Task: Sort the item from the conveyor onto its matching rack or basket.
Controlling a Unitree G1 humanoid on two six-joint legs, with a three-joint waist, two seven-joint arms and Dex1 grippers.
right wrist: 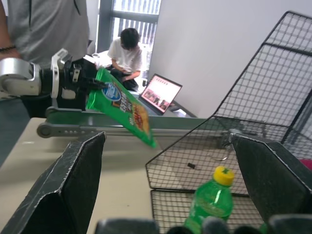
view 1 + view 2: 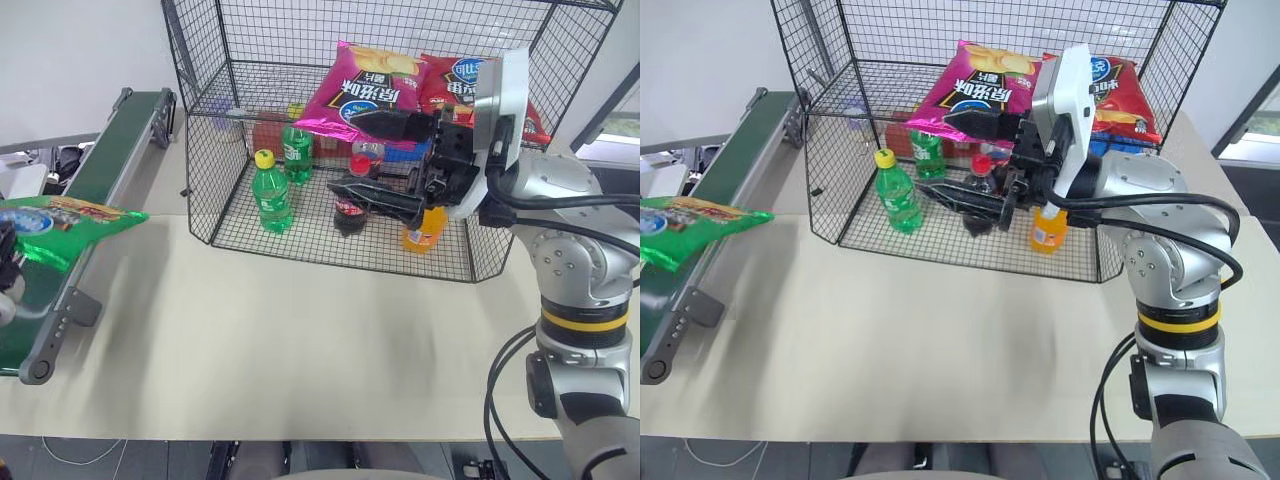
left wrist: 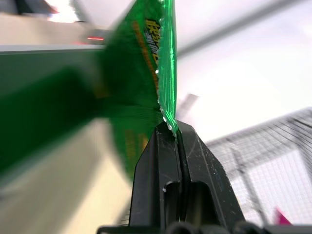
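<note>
Left gripper (image 3: 168, 134) is being kept clenched on the crimped edge of the green crisp bag (image 2: 62, 226); in the left wrist view the two black fingers (image 3: 153, 165) are being pressed together with the foil seam pinched between them. The bag is being held clear of the belt, over the near end of the conveyor (image 2: 95, 170), and is being carried at a downward slant. In the right wrist view the same bag is being seen hanging from that gripper above the belt.

Right gripper (image 2: 385, 165) is being held released, its fingers spread wide apart and gripping nothing. It is being held above the bottles in the black wire cage (image 2: 240, 120), pointing towards the robot's left.

Cage contents are being noted as follows: a magenta crisp bag (image 2: 365, 85) and a red crisp bag (image 2: 455, 80) are being propped at the back; two green bottles (image 2: 272, 195), the nearer one yellow-capped, are standing upright at the left; a dark bottle with a red cap (image 2: 350, 210) and an orange bottle (image 2: 425, 230) are partly being hidden by the right gripper. Cage and conveyor are both being carried by the pale table (image 2: 300, 340), the conveyor along its left edge.
</note>
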